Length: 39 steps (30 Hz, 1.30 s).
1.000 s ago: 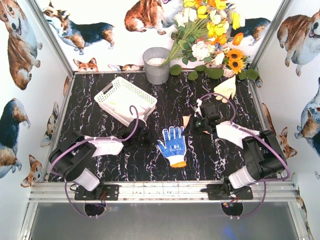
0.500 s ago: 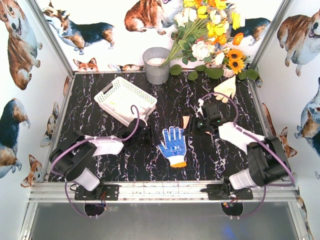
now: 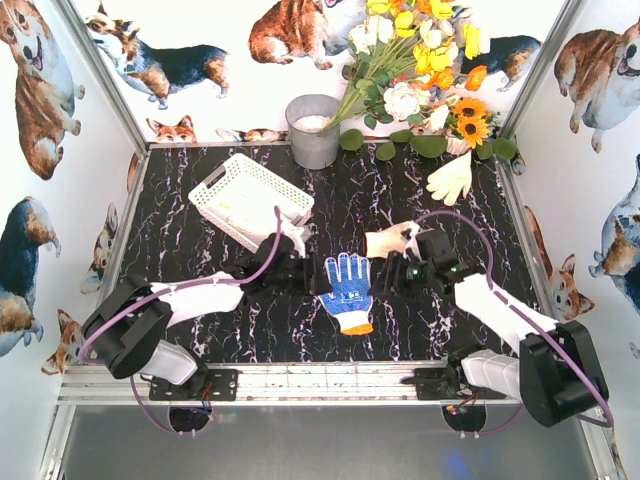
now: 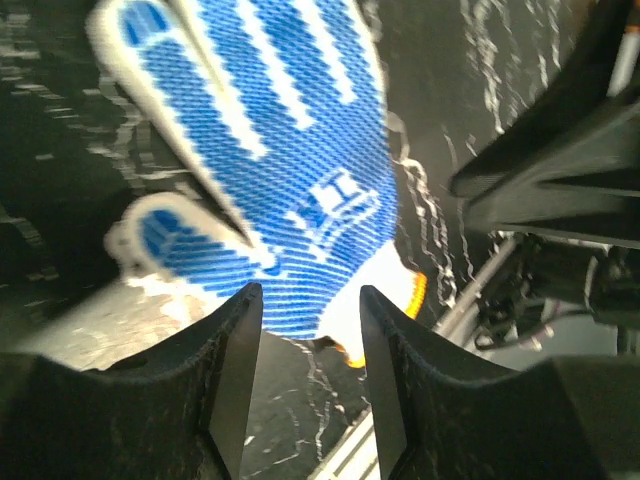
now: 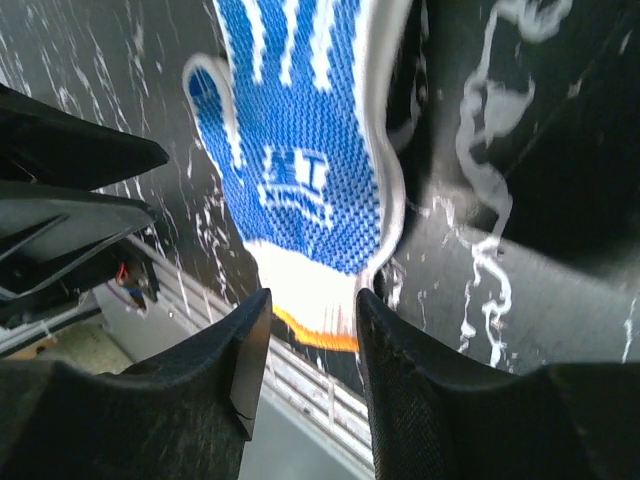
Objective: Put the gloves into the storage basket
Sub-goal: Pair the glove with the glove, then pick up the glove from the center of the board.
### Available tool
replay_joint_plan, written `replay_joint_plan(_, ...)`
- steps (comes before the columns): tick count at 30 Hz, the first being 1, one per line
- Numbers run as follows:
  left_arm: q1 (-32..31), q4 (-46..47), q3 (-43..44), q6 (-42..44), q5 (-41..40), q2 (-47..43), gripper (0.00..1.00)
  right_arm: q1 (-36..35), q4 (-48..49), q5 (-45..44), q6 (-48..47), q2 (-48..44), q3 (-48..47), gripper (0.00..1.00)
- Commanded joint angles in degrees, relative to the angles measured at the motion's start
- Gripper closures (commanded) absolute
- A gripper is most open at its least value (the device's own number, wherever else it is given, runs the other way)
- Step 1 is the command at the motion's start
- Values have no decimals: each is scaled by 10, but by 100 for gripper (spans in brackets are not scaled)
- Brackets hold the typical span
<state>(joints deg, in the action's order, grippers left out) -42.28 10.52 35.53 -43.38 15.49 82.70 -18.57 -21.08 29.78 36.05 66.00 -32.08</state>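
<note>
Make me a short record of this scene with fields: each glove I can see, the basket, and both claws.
blue glove: flat, centre, between the two claws
left claw: open, empty, facing blue glove
right claw: open, empty, facing blue glove
storage basket: far left, something pale inside
cream glove: just beyond right claw
pale glove: far right, by the flowers

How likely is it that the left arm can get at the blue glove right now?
Probably yes: on the left arm the jaws stand open right beside the blue glove, nothing between, though the right arm crowds its far side.
</note>
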Motion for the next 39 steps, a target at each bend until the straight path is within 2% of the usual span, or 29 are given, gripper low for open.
replay_joint_plan(1, -33, 16, 42, 30, 73, 40, 63, 1, 8, 52, 38, -37, 32, 58)
replay_joint_plan(6, -54, 35, 71, 27, 88, 99, 70, -3, 12, 58, 41, -25, 62, 53)
replay_joint_plan(15, -55, 94, 96, 15, 122, 187, 73, -41, 64, 49, 57, 55, 75, 51)
replay_joint_plan(18, -55, 86, 97, 12, 121, 202, 73, -58, 73, 46, 67, 75, 74, 51)
replay_joint_plan(26, -54, 20, 94, 18, 74, 183, 75, -82, 77, 14, 106, 67, 99, 51)
replay_joint_plan(30, -54, 5, 90, 18, 58, 172, 75, -82, 73, -1, 122, 50, 107, 41)
replay_joint_plan(32, -54, 2, 89, 18, 55, 169, 75, -82, 76, -7, 131, 45, 111, 39)
replay_joint_plan(39, -54, -9, 86, 18, 41, 162, 74, -82, 70, -17, 158, 19, 128, 41)
